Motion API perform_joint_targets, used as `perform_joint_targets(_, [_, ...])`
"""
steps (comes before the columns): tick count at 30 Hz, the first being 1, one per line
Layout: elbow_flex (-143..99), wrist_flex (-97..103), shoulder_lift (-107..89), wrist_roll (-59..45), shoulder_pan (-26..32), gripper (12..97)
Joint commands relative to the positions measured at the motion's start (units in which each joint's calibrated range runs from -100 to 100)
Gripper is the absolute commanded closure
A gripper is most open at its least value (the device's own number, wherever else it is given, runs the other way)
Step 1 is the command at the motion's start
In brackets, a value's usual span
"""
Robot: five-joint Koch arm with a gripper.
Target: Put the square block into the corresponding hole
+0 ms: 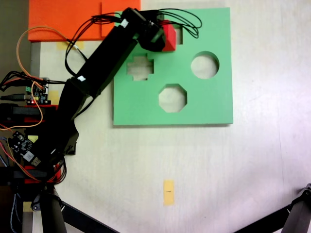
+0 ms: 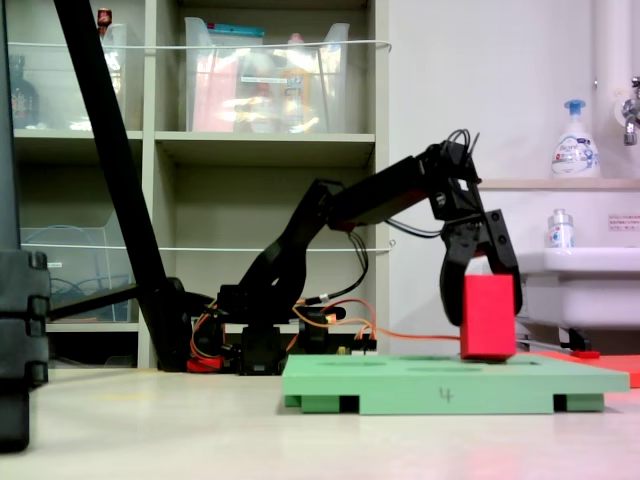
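The square block (image 1: 170, 38) (image 2: 488, 320) is a bright red foam block standing at the far edge of the green foam board (image 1: 209, 104) (image 2: 450, 383). In a fixed view its underside meets the board's top surface. My gripper (image 1: 165, 35) (image 2: 484, 312) comes down over it, one black finger against each side, shut on the block. The corresponding hole (image 1: 178, 35), the square cutout, shows as a pale strip just right of the block, and the block covers the rest of it. The cross cutout (image 1: 140, 67), the round cutout (image 1: 204, 64) and the octagonal cutout (image 1: 172, 97) lie open.
Flat orange foam slabs (image 1: 73, 19) lie beyond the board's left corner. Circuit boards and loose wires (image 1: 36, 92) crowd the arm's base at left. A yellow tape strip (image 1: 168, 191) marks the table. Black tripod legs (image 1: 53, 213) stand at the near edge, and a shelf (image 2: 260, 145) stands behind.
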Motion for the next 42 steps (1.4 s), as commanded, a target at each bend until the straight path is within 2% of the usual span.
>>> perform_joint_targets(1, [3.3, 6.8, 0.1, -1.2, 0.2, 87.7])
perform_joint_targets(14, [3.3, 11.7, 3.8, -1.2, 0.2, 84.0])
perform_joint_targets(34, [3.3, 9.5, 8.1, -0.3, 0.8, 84.0])
perform_joint_targets(38, [3.3, 11.7, 12.4, -0.5, 0.2, 77.0])
perform_joint_targets(42, [3.3, 12.6, 16.1, -0.6, -0.3, 74.2])
